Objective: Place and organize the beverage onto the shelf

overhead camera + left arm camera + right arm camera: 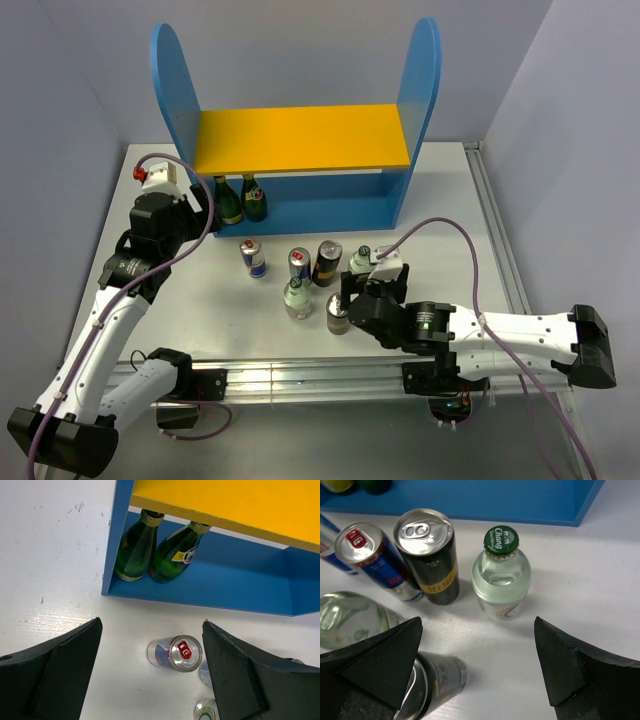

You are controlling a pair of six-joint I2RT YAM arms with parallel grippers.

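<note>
- while the left jaws hang wide apart, what lies near them?
- a blue-and-silver can [175,652] stands upright, showing in the gap by the jaw on the right of the wrist view. beyond that is the shelf [117,530]. two green bottles [134,550] stand side by side on its blue lower level, at the end nearest these jaws and under the yellow board [225,500].
- and the right jaws?
- spread wide too, gripping nothing. straight ahead of the gap a clear bottle [501,580] with a green cap stands upright. beside it, towards the left jaws, is a black-and-gold can [427,555]. a second blue-and-silver can [375,562] stands close against that one.
- anything closer in?
- a second black-and-gold can [437,682] is low in the gap, tucked by the jaw on the left of the wrist view. i cannot tell whether they touch. a second clear bottle [345,620] stands just outside that same jaw.
- so where are the drinks overall?
- from above, all six stand in a loose cluster on the bench, between the two sets of jaws and in front of the shelf's open lower level. the first blue-and-silver can is the one nearest the left jaws. the green-capped clear bottle and the second black-and-gold can are the ones nearest the right jaws.
</note>
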